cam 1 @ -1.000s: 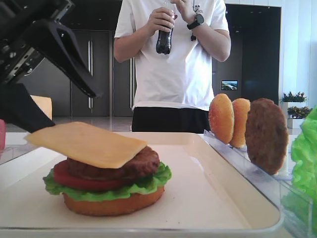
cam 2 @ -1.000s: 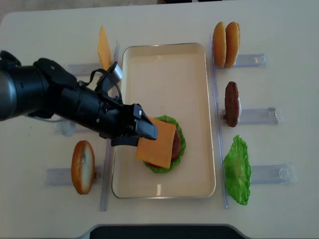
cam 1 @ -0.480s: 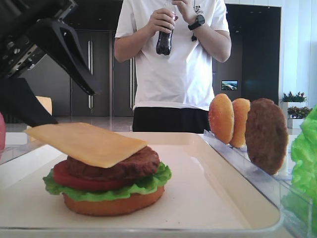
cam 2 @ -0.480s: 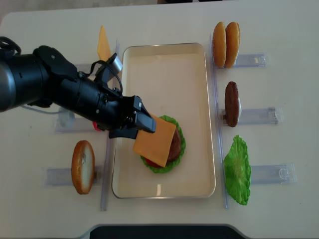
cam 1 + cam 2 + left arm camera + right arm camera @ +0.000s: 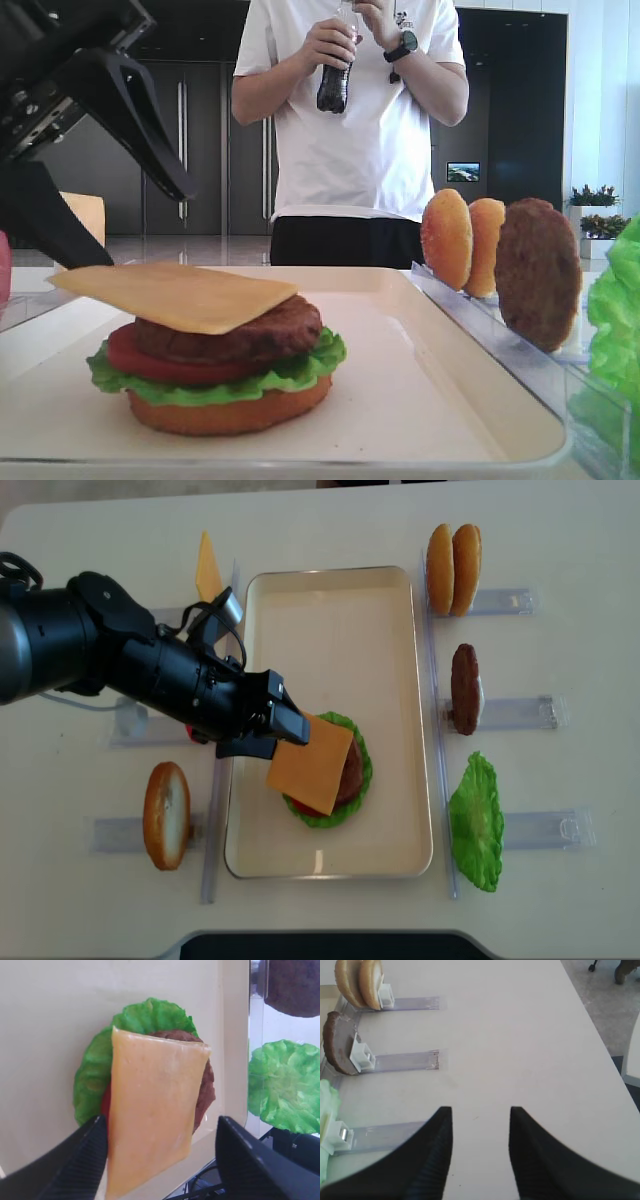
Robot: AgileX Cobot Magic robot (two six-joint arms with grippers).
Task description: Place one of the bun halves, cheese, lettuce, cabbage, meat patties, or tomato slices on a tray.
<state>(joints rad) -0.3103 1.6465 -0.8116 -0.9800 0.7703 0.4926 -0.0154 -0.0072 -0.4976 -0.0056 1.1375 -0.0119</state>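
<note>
On the cream tray [image 5: 330, 600] stands a stack of bun half [image 5: 228, 412], lettuce [image 5: 300, 372], tomato slice [image 5: 130, 358] and meat patty [image 5: 262, 335]. A yellow cheese [image 5: 312, 765] slice lies on top and overhangs to the left. My left gripper [image 5: 285, 725] is open just left of the stack. In the left wrist view the cheese [image 5: 152, 1110] sits between the wide-apart fingers [image 5: 85, 1160], against one and well apart from the other. My right gripper [image 5: 481, 1125] is open over bare table, holding nothing.
Clear racks flank the tray. On the right stand two bun halves [image 5: 452, 555], a patty [image 5: 463, 688] and a lettuce leaf [image 5: 476, 820]. On the left are a bun half [image 5: 166, 813] and a cheese slice [image 5: 208, 570]. A person [image 5: 350, 120] stands behind the table.
The cheese's overhanging end has sunk, so the slice lies flatter on the patty. My left gripper has drawn back a little to the left, jaws still wide.
</note>
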